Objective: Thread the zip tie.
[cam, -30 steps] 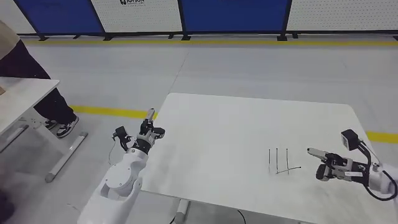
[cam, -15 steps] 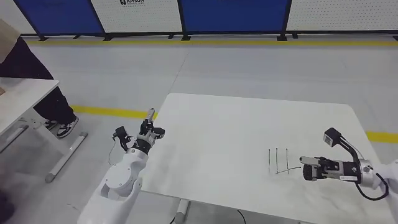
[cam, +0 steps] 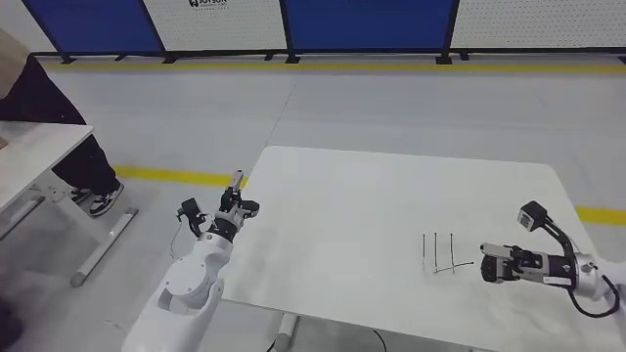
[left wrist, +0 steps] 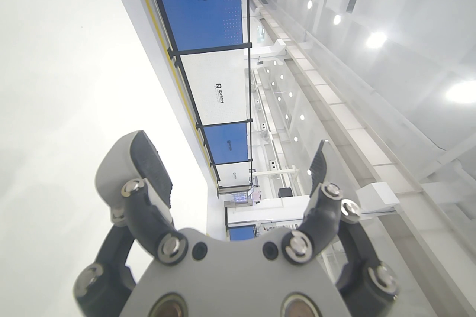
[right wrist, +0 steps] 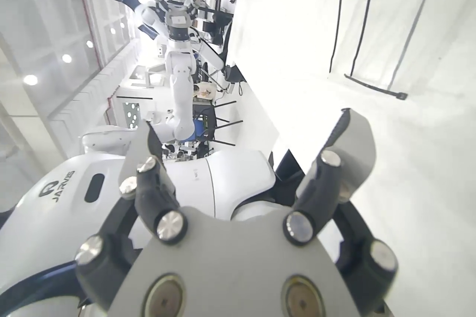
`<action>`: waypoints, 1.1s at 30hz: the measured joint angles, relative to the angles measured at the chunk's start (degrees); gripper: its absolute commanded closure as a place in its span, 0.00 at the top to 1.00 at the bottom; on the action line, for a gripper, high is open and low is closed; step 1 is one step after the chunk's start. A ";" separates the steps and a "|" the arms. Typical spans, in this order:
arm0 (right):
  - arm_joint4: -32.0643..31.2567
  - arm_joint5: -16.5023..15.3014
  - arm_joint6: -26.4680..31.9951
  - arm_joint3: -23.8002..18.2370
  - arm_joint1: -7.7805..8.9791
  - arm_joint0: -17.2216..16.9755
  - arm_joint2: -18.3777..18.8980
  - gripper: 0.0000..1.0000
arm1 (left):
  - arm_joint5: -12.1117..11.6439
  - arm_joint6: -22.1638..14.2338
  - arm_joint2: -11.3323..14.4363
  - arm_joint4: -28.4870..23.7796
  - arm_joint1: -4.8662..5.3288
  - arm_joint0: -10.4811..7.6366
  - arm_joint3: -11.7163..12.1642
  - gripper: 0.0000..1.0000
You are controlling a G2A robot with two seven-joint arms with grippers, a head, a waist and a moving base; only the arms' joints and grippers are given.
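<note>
From the top view I have the white table point(cam: 342, 215) in front of me, and the zip ties point(cam: 436, 252) lie on it at about 4 o'clock from its middle. Three of them lie side by side, parallel, pointing toward 12 o'clock, with their square heads at the far ends. A fourth tie point(cam: 455, 267) lies crosswise along their near ends, its head at the 3 o'clock end. In the right wrist view the same set point(right wrist: 362, 21) shows as thin black strips on the bare top, and the crosswise tie point(right wrist: 373, 87) meets the ends of at least two of the others; whether it touches the third I cannot tell.

My right gripper point(cam: 486, 262) sits at 3 o'clock from the ties, just beside the head of the crosswise one, with a strip of bare table between. Its fingers are spread apart and hold nothing, which the right wrist view point(right wrist: 247, 132) confirms.

My left gripper point(cam: 235, 191) is at the table's 9 o'clock edge, well apart from the ties, pointing toward 12 o'clock. In the left wrist view point(left wrist: 236, 162) its two fingers are apart with nothing between them, and the table point(left wrist: 55, 73) runs along one side.
</note>
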 measured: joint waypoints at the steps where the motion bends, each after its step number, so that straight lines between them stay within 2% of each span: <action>1: -0.41 -0.03 0.01 0.46 0.22 -0.20 0.36 1.00 | 0.00 0.00 0.00 0.00 0.00 0.00 0.00 1.00; 4: -3.31 0.87 0.00 1.36 0.88 -0.08 0.62 1.00 | 0.00 0.00 0.00 0.00 0.00 0.00 0.00 1.00; 7: -7.74 1.63 -0.30 1.16 1.03 0.78 -0.62 1.00 | 0.00 0.00 0.00 0.00 0.00 0.00 0.00 1.00; 10: -10.00 -0.11 -0.04 0.72 0.59 2.20 -3.36 1.00 | 0.00 0.00 0.00 0.00 0.00 0.00 0.00 1.00; 12: -10.23 -1.33 -0.19 1.18 0.43 2.97 -4.10 1.00 | 0.00 0.00 0.00 0.00 0.00 0.00 0.00 1.00; 22: -10.13 -1.28 -0.20 1.20 0.42 2.93 -4.04 1.00 | 0.00 0.00 0.00 0.00 0.00 0.00 0.00 1.00; 25: -10.98 -0.84 -1.09 0.49 -0.11 3.64 -6.05 1.00 | 0.00 0.00 0.00 0.00 0.00 0.00 0.00 1.00; 30: -13.22 0.59 -2.50 4.56 -1.46 7.87 -10.59 1.00 | 0.00 0.00 0.00 0.00 0.00 0.00 0.00 1.00; 33: -14.82 1.06 -4.96 6.34 -1.92 9.17 -11.91 1.00 | 0.00 0.00 0.00 0.00 0.00 0.00 0.00 1.00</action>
